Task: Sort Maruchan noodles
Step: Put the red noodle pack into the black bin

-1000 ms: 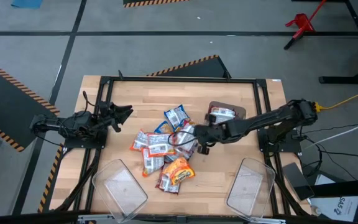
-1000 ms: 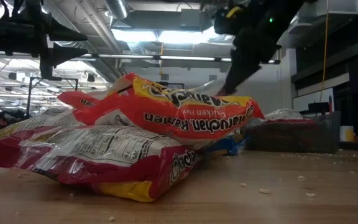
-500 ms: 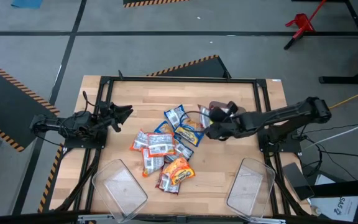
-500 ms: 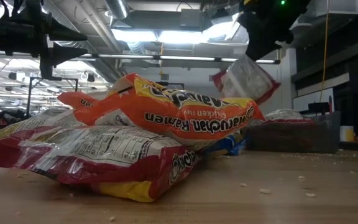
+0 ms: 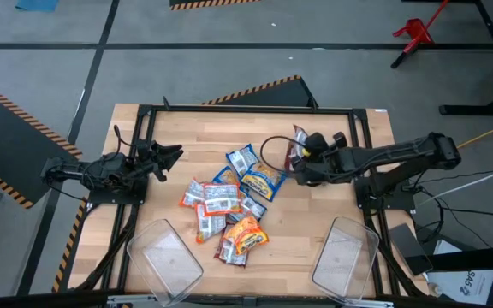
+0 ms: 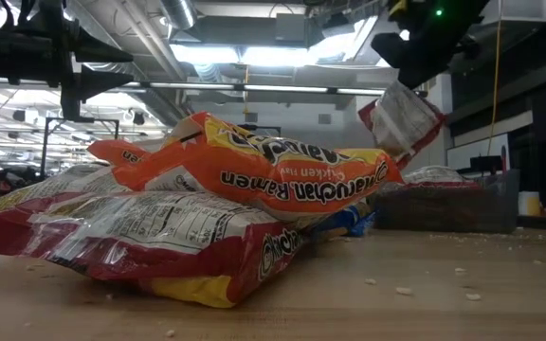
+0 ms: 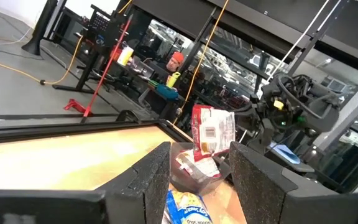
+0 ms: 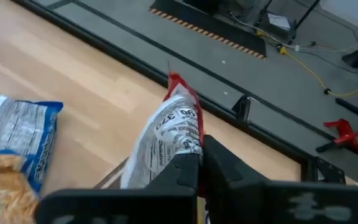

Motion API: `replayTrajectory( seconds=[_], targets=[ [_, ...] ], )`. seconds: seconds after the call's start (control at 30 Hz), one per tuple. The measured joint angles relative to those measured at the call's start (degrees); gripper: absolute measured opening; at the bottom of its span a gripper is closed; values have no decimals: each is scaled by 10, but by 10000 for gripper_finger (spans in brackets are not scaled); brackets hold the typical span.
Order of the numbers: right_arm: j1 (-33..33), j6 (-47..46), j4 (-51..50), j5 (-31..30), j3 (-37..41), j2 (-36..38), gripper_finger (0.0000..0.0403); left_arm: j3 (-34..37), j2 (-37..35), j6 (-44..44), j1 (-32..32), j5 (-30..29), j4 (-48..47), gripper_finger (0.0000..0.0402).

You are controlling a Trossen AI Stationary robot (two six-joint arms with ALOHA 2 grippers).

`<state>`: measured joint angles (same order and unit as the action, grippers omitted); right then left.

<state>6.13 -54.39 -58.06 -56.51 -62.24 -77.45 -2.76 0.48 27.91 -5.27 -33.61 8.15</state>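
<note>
The right gripper (image 5: 302, 162) is clamped on a red-edged noodle packet (image 8: 169, 140), held in the air above the dark tray (image 6: 444, 204), whose contents are hard to make out. The other packets (image 5: 229, 201) lie heaped mid-table. The left gripper (image 5: 171, 154) waits at the table's left, fingers spread apart.

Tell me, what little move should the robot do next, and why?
Probably lower the right end effector toward the dark tray beneath it. It is shut on a red-edged white glossy noodle packet held in the air, above the wooden table; the left end effector waits apart.
</note>
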Motion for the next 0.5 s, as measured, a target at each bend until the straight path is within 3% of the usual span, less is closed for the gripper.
replayTrajectory(
  seconds=[0.27, 0.5],
  targets=[
    [-14, -2, 29, -21, 0, -2, 0, 0, 0, 0, 0, -2, 0, 158],
    [-13, -122, -61, -26, 1, -12, 0, 0, 0, 0, 0, -3, 0, 158]
  ],
)
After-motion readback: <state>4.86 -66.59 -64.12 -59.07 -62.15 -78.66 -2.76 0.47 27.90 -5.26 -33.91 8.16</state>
